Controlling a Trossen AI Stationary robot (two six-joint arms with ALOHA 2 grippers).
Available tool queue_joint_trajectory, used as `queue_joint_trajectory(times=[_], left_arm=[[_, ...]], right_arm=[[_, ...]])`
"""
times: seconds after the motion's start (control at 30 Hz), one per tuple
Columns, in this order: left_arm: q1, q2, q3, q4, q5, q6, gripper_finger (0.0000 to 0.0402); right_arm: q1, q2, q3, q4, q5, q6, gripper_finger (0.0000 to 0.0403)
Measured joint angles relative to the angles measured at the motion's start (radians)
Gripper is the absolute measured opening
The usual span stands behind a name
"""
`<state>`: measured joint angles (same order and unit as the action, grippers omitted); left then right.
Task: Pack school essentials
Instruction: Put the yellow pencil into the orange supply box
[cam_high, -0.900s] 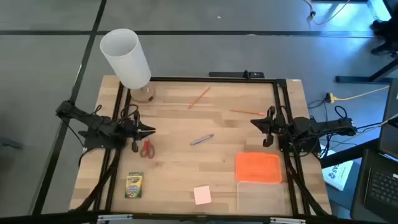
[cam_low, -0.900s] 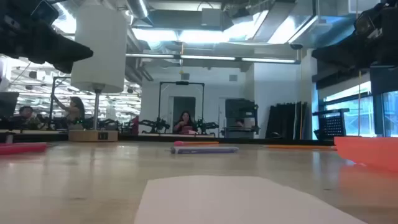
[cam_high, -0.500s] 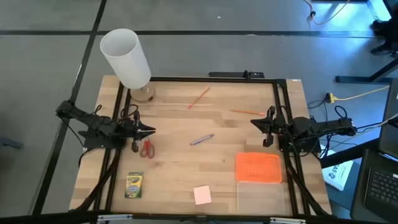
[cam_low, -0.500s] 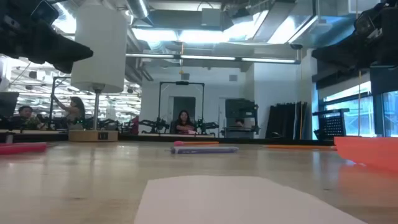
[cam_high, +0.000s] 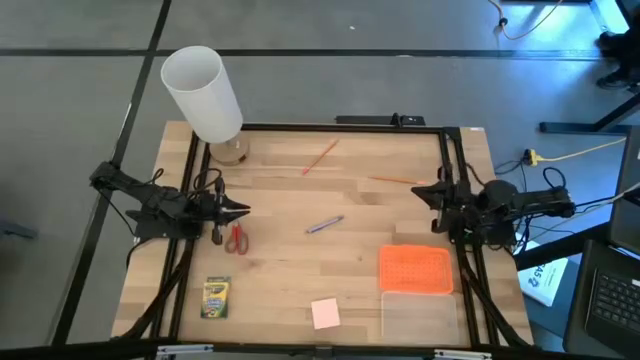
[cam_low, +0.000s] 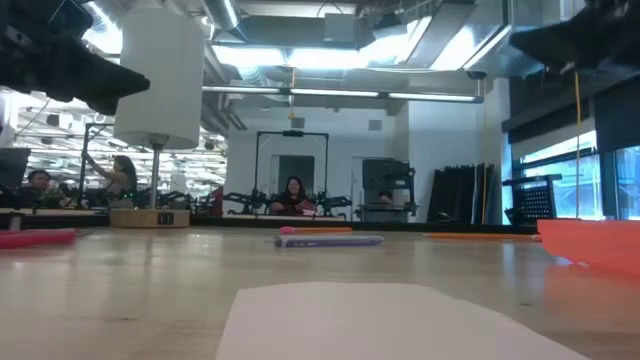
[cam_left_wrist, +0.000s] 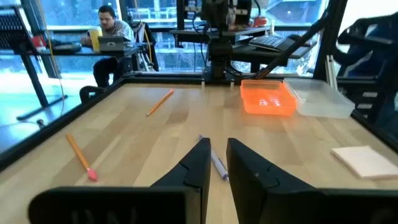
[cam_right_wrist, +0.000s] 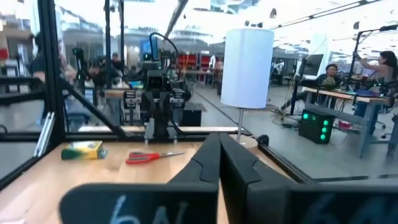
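The left arm waits at the table's edge while the right arm rises at its own, left gripper (cam_high: 243, 211) slightly parted by the red-handled scissors (cam_high: 236, 238), right gripper (cam_high: 424, 187) pressed together, holding nothing.

High view: you look straight down on the whole table (cam_high: 330, 210), the pen (cam_high: 324, 224) near its centre. Low view: you sit at tabletop height, facing level across the pen (cam_low: 318, 240) into the room behind. Left wrist view: you look from the left edge past the pen (cam_left_wrist: 219, 167) toward the right arm. Right wrist view: you face the opposite way, toward the scissors (cam_right_wrist: 152, 157). All but the right wrist view share the pen.
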<state>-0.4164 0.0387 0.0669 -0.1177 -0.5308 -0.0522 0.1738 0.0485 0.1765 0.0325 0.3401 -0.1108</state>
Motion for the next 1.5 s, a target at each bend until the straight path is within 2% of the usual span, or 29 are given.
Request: queue_joint_trajectory(times=[0.17,0.3,0.37,0.53,0.63,0.77,0.87,0.97,1.1,1.2,1.27,1.43,1.5], left_arm=[[0.000,0.000,0.000,0.060,0.002,0.082,0.0047],[0.000,0.001,0.048,0.075,0.068,0.164,0.0047],[0.000,0.005,0.109,0.050,0.079,0.168,0.0047],[0.000,0.086,0.289,-0.137,0.080,0.170,0.0047],[0.000,0.175,0.414,-0.269,0.069,0.170,0.0047],[0.000,0.318,0.569,-0.360,0.068,0.160,0.0047],[0.000,0.425,0.671,-0.473,0.018,0.145,0.0047],[0.021,0.540,0.758,-0.567,-0.045,0.060,0.0047],[0.074,0.667,0.850,-0.645,-0.034,-0.080,0.0047],[0.128,0.754,0.897,-0.688,-0.026,-0.146,0.0047],[0.165,0.800,0.922,-0.688,0.011,-0.148,0.0047],[0.252,0.865,0.971,-0.683,0.175,-0.148,0.0047],[0.270,0.873,0.978,-0.681,0.203,-0.134,0.0047]], right_arm=[[0.000,0.142,0.223,-0.221,0.041,0.029,0.0002],[0.000,0.317,0.419,-0.422,0.108,0.116,0.0001],[0.000,0.407,0.514,-0.515,0.130,0.159,0.0001],[0.000,0.609,0.752,-0.773,0.131,0.266,0.0001],[0.000,0.708,0.876,-0.945,0.130,0.349,0.0001],[0.000,0.817,0.997,-1.135,0.127,0.475,0.0001],[0.000,0.875,1.047,-1.256,0.095,0.574,0.0002],[-0.001,0.918,1.053,-1.356,0.003,0.631,0.0002],[-0.017,0.950,1.044,-1.452,-0.133,0.678,0.0003],[-0.048,0.971,1.044,-1.520,-0.158,0.681,0.0004],[-0.074,0.980,1.044,-1.538,-0.159,0.681,0.0004],[-0.138,1.007,1.044,-1.535,-0.162,0.703,0.0010],[-0.159,1.019,1.044,-1.534,-0.166,0.703,0.0020]])
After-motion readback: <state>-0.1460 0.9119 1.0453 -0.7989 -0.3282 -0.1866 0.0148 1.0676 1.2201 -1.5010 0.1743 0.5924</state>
